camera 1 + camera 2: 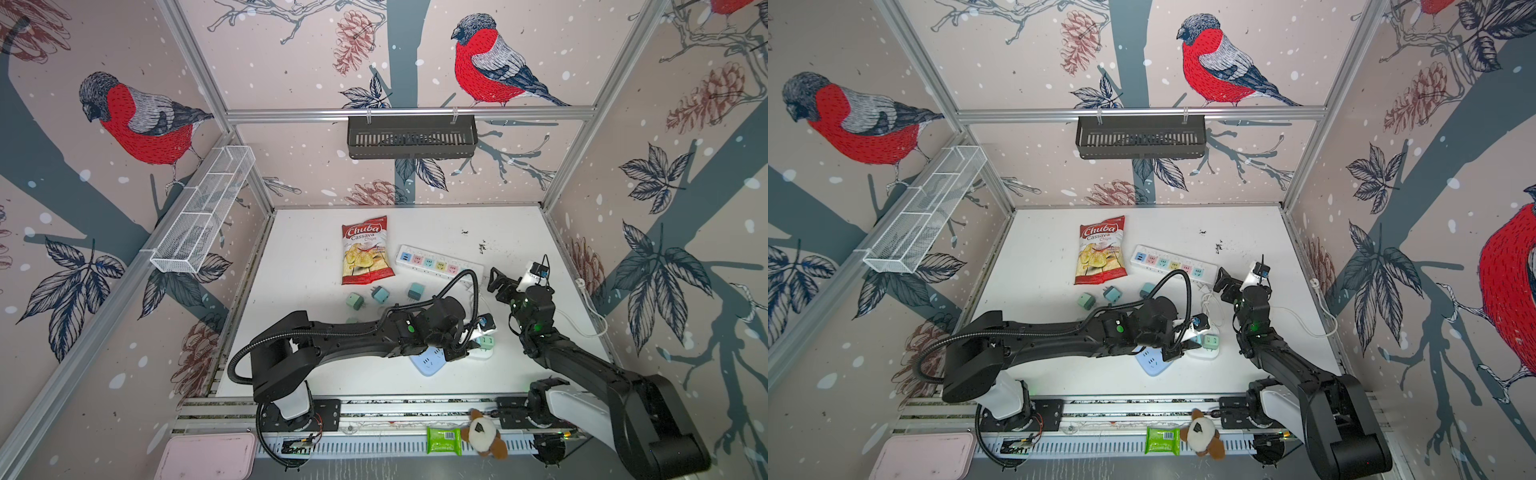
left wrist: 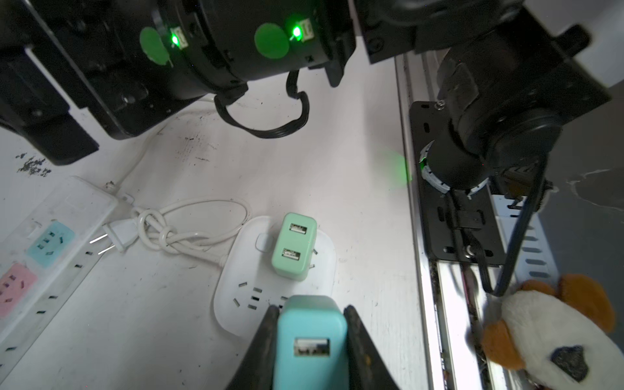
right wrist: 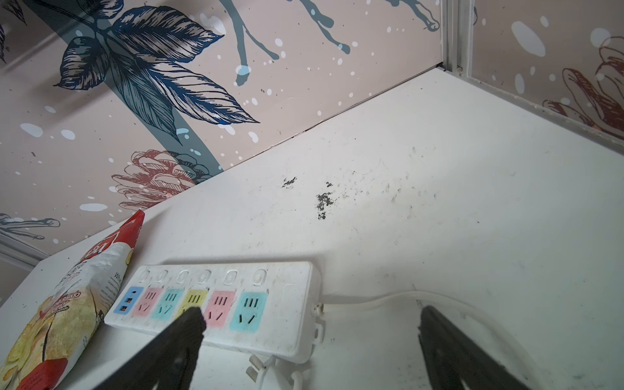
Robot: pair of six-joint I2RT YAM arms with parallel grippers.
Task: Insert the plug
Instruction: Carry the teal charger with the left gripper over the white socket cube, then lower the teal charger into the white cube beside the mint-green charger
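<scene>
Left wrist view: left gripper [image 2: 311, 309] grasps blue plug [image 2: 310, 334] at white socket [image 2: 236, 297]. In a top view, right gripper [image 1: 493, 281] released, at its 1 o'clock.

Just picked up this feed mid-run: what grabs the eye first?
Up front, the left gripper clamps a teal charger plug at the white socket block, where a mint charger already sits plugged in. Farther back, the right gripper hangs open by the pastel power strip, beside a red chips bag.

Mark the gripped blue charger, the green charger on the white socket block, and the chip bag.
blue charger [image 2: 312, 320]: left wrist view, face above its port.
green charger [image 2: 294, 242]: left wrist view, between its two ports.
chip bag [image 1: 367, 251]: a top view, front middle.
</scene>
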